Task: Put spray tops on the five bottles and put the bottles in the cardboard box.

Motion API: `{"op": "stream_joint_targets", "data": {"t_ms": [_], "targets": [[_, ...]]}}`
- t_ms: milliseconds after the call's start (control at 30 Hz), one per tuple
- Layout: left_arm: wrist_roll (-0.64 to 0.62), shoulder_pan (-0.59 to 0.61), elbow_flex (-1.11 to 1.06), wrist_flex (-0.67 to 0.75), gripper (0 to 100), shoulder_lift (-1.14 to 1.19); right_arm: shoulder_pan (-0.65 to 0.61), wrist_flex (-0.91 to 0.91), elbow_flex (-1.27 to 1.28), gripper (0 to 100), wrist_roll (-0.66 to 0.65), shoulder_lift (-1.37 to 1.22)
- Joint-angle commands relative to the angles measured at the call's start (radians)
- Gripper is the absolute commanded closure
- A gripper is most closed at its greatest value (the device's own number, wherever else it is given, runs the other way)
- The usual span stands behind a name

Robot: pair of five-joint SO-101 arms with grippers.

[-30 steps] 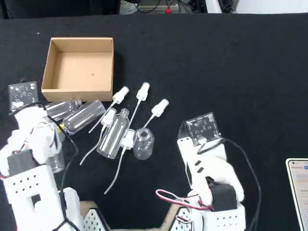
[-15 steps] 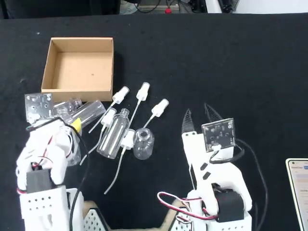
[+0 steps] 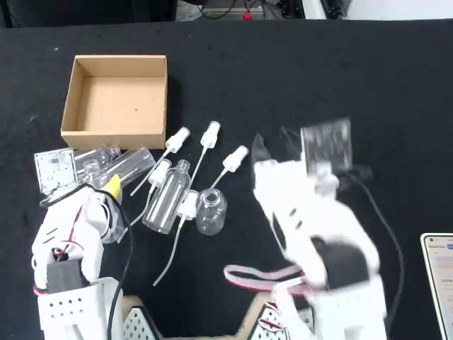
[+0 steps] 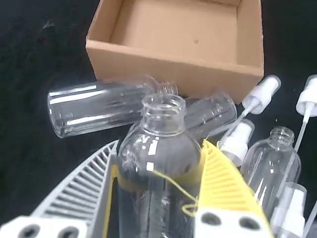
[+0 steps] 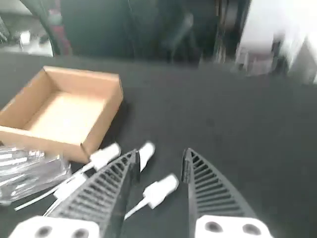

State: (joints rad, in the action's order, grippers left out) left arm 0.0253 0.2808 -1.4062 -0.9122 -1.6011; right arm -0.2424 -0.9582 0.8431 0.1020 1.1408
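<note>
Place: a robotics lab or workshop bench.
Arms: white printed left arm [image 3: 67,241] and right arm [image 3: 318,227], wiring exposed.
Table [image 3: 396,85]: covered in black cloth.
Far edge: loose cables [image 3: 226,10].
Right edge: a lit screen [image 3: 439,283].
Props: bottles [image 3: 168,197], spray tops [image 3: 210,134], cardboard box [image 3: 113,138].

No text, number or sign can be read in these views. A screen [image 3: 440,283] at the table [image 3: 368,85] edge shows some lines of print, but they are too small to tell.
</note>
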Motion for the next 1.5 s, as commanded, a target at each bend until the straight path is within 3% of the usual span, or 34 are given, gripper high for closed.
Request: {"op": "stream_joint_targets", "data": {"t_ms": [0,267,367,500,600,767,900,1133,1467], "targets": [[-0.011,-0.004,-0.059,0.071,97,-0.081,-0.018,0.029,-0.096,84.9,0.161,-0.26],[-0.012,-0.004,-0.156,0.092,97,-0.227,-0.058,0.038,-0.176,84.2,0.307,-0.579],[-0.012,-0.004,-0.159,0.092,97,-0.222,-0.094,0.069,-0.179,77.6,0.359,-0.656],[-0.012,-0.004,-0.162,0.092,97,-0.222,-0.121,0.164,-0.173,69.9,0.376,-0.736],[-0.012,-0.004,-0.166,0.092,97,-0.222,-0.12,0.261,-0.151,69.8,0.382,-0.792],[-0.012,-0.005,-0.168,0.092,97,-0.222,-0.115,0.454,-0.081,69.8,0.503,-0.878],[-0.011,-0.005,-0.18,0.092,97,-0.222,-0.115,0.534,-0.064,69.7,0.514,-0.929],[-0.011,-0.005,-0.183,0.092,97,-0.222,-0.041,0.546,-0.067,69.8,0.517,-0.99],[-0.011,-0.005,-0.185,0.092,97,-0.222,-0.043,0.559,-0.127,69.8,0.529,-1.152]]}}
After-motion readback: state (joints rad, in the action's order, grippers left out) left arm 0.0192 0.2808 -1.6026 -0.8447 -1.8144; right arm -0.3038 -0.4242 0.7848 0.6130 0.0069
